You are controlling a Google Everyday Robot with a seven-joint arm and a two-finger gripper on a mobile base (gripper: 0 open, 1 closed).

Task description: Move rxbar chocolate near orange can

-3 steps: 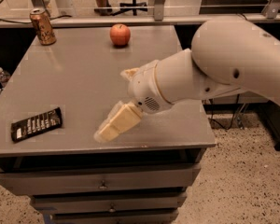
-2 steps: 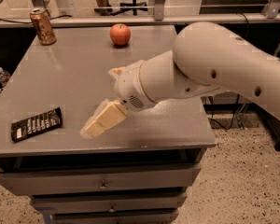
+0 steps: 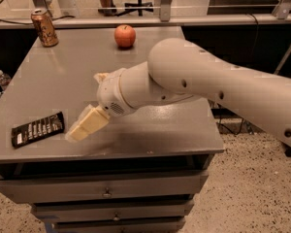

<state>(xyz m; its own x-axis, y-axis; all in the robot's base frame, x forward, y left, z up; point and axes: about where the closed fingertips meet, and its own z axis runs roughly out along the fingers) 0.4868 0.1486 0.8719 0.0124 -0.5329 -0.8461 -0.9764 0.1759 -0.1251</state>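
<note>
The rxbar chocolate [image 3: 37, 129], a flat black bar with white lettering, lies near the table's front left corner. The orange can [image 3: 44, 27] stands upright at the far left corner, well away from the bar. My gripper [image 3: 80, 131] points down and to the left, low over the table just right of the bar's right end. It holds nothing that I can see. My large white arm [image 3: 194, 81] reaches in from the right across the table.
A red apple [image 3: 125, 36] sits at the back middle of the grey table [image 3: 63, 76]. Drawers [image 3: 106, 193] are below the tabletop. A water bottle [image 3: 2, 79] stands off the table's left side. A rail runs behind the table.
My gripper and arm have moved left across the table, closing most of the gap to the rxbar chocolate. The bar, can and apple have not moved.
</note>
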